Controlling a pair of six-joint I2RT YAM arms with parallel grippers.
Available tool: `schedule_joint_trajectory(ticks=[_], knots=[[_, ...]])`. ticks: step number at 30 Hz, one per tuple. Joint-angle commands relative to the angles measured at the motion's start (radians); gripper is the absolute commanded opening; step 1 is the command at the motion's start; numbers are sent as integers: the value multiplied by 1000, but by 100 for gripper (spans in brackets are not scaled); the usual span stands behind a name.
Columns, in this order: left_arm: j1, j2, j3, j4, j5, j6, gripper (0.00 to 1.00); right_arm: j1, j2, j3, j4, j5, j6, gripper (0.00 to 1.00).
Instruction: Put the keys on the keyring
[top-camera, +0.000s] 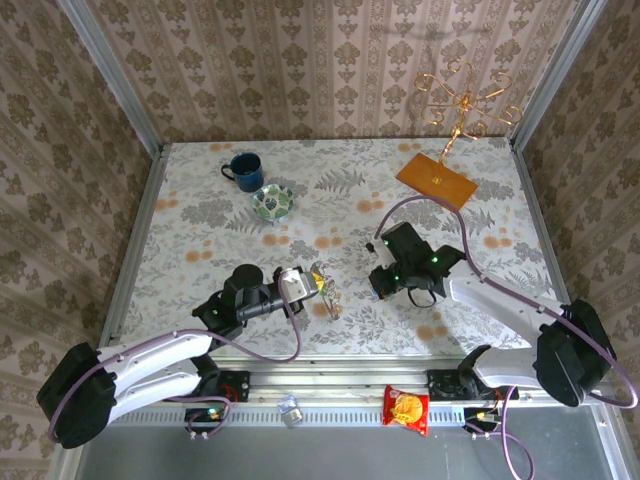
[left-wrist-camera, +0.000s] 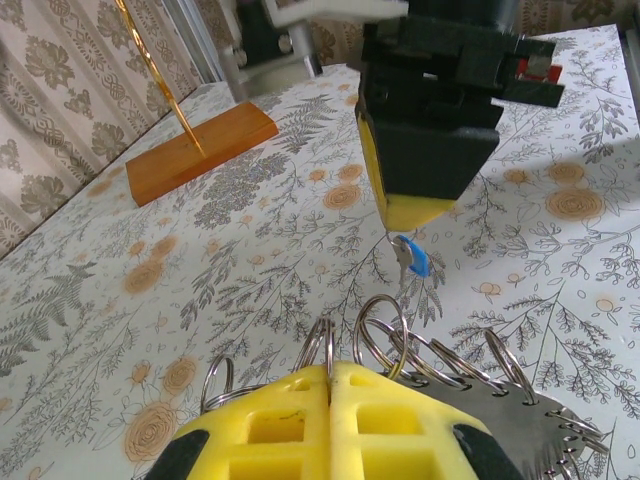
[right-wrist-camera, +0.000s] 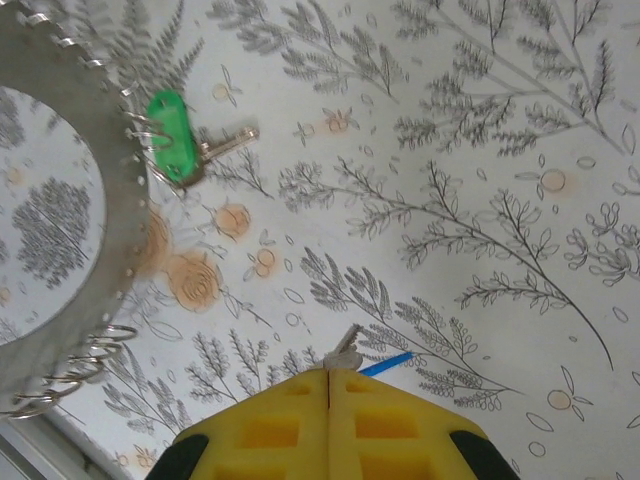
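Left gripper (left-wrist-camera: 330, 372) pinched, right gripper (right-wrist-camera: 328, 378) likewise (jaws together), arms angled inward

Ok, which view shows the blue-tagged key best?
The left wrist view: the blue-tagged key hangs whole below the right claw, sharp against the table. The right wrist view catches its metal tip and a blue sliver past that shut claw. From the top camera it is a tiny blue speck at the claw's tip.

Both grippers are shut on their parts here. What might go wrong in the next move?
1. The right gripper pinches the blue-tagged key only at its fingertips, so it may twist or slip when pressed against a split ring.
2. The left gripper holds the keyring by its edge; a push could tilt it, swinging the green-tagged key.
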Motion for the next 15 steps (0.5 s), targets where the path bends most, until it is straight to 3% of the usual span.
schedule_joint_trajectory(ticks=[1, 7, 15], knots=[[1, 1, 26, 10, 6, -21, 0, 19, 67, 65, -114, 37, -29, 0], [1, 2, 24, 8, 4, -17, 0, 60, 200, 130, -183, 64, -15, 0], [1, -1, 25, 3, 0, -16, 0, 63, 326, 148, -70, -19, 28, 0]])
